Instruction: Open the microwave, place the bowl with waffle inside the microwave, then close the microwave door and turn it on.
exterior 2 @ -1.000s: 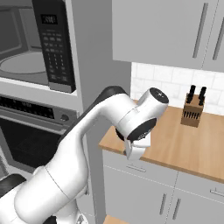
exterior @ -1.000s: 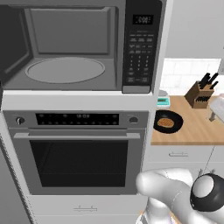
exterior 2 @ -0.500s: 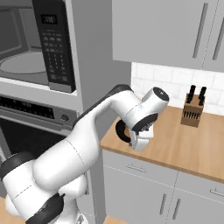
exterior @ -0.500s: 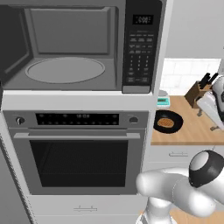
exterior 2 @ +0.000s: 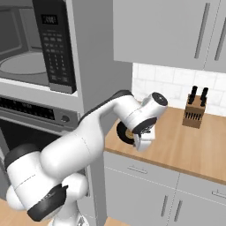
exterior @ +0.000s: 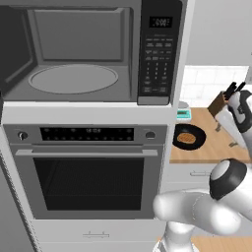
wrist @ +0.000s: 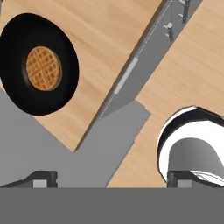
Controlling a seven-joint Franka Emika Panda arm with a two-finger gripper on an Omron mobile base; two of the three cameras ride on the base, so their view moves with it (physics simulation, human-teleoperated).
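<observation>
A: Kitchen wall unit is taking up most of both base views: oven (exterior: 88, 172) sitting low, microwave (exterior: 93, 51) built in above it, wooden counter (exterior 2: 176, 145) running off to the right.

B: Microwave state?

A: Cavity is showing grey with the glass turntable (exterior: 74, 78) bare. Microwave door (exterior: 15, 44) is swinging out at the left edge, so the opening step looks done and the cavity is waiting for the bowl. Keypad panel (exterior: 158, 54) is sitting on the right, untouched I'd guess.

B: Arm?

A: Reaching over to the counter, elbow bending out right, since that's where the food is sitting. Gripper (exterior 2: 142, 139) is hanging over the counter's front edge, pointing down.

B: Fingers?

A: Spreading wide, nothing between them. Tips are poking up at the bottom of the hand view with only counter and cabinet front past them.

B: Bowl?

A: Bowl with waffle (wrist: 38, 64) is resting flat on the counter near the oven column, waffle lying centred in it. In the hand view it's sitting off toward the upper left, so the gripper isn't lined up on it yet. Probably needs shifting toward the rim before closing.

B: Small stuff?

A: Knife block (exterior 2: 194, 112) standing back by the tiled wall, well apart from the bowl. Small teal thing (exterior: 183, 113) sitting by the column behind the bowl, can't tell what it is.
</observation>
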